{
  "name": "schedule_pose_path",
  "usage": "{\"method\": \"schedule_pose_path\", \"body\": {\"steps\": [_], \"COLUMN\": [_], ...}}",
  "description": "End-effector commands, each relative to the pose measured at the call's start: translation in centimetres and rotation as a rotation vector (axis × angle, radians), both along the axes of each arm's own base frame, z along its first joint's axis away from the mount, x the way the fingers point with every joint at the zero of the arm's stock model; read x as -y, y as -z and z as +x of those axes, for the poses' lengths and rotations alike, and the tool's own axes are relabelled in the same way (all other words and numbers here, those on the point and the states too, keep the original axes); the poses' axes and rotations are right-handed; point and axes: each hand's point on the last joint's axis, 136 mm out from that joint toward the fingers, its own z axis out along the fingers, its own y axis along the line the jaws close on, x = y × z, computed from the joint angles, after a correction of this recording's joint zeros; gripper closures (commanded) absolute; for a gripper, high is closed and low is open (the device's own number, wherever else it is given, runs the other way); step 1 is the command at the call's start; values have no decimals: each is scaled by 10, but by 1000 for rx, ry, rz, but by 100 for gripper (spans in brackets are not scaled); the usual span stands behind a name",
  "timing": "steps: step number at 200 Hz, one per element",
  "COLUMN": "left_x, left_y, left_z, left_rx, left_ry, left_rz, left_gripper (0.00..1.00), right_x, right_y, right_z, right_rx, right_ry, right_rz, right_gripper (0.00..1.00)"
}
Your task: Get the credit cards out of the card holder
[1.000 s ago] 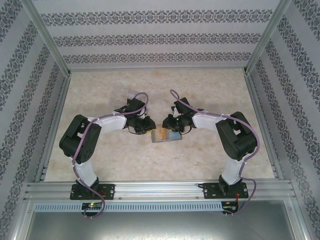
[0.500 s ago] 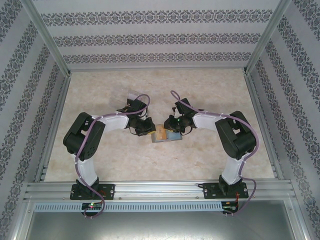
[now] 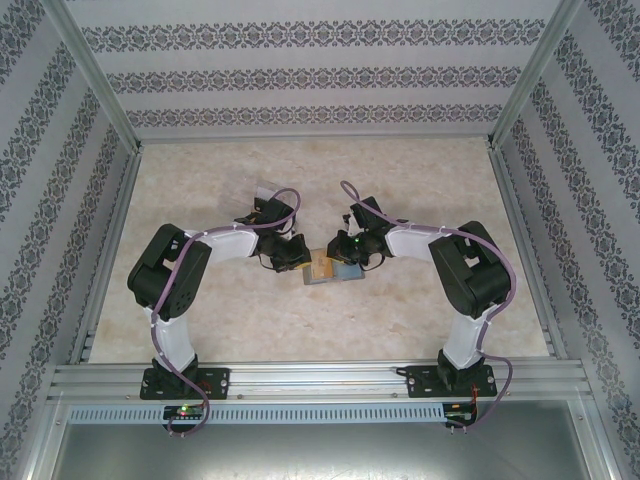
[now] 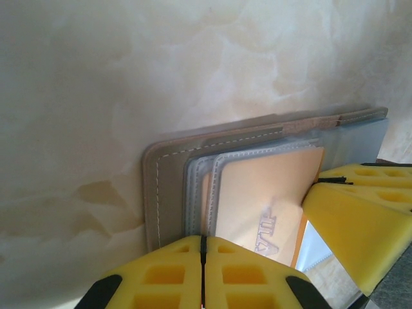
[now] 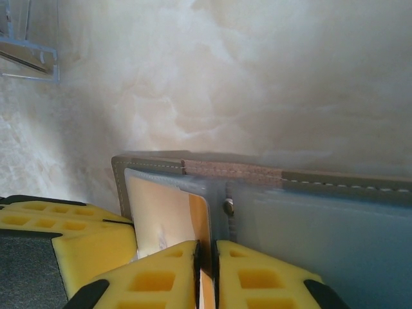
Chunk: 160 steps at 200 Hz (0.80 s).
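Observation:
The card holder [image 3: 347,273] lies open on the table between both grippers. Up close its grey stitched cover [image 4: 168,187] carries clear sleeves, and a tan-gold credit card [image 4: 270,187] sits in the left panel. My left gripper [image 4: 203,239] is shut, its jaws meeting on the near edge of a sleeve. My right gripper [image 5: 206,248] is closing on the near edge of the tan-gold card [image 5: 161,206], beside the spine rivet of the card holder [image 5: 335,225]. From above, the left gripper [image 3: 298,258] and right gripper [image 3: 340,258] almost touch over the card [image 3: 321,265].
A small see-through box [image 3: 260,192] stands behind the left wrist and shows at the top left corner [image 5: 26,45] of the right wrist view. Marble-patterned tabletop [image 3: 420,180] spreads around, bounded by patterned walls and a metal rail [image 3: 320,378] at the near edge.
The left arm's elbow and wrist shifted slightly. Both grippers stay at the card holder, which has barely moved.

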Motion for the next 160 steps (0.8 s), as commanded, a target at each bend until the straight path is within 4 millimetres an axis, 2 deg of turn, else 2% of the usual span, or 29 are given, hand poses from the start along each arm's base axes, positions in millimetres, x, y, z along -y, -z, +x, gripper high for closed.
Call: {"method": "schedule_pose_path", "body": {"steps": [1, 54, 103, 160], "left_x": [-6, -3, 2, 2], "left_y": [20, 12, -7, 0], "left_z": [-12, -9, -4, -6], "left_rx": [-67, -49, -6, -30], "left_ry": [-7, -9, -5, 5], "left_rz": [68, 42, 6, 16], "left_gripper": [92, 87, 84, 87], "right_x": [-2, 2, 14, 17], "right_y": [1, -5, -12, -7], "right_z": [-3, 1, 3, 3], "right_rx": [2, 48, 91, 74], "right_ry": [-26, -9, 15, 25], "right_rz": [28, 14, -6, -3], "right_gripper": [87, 99, 100, 100]}}
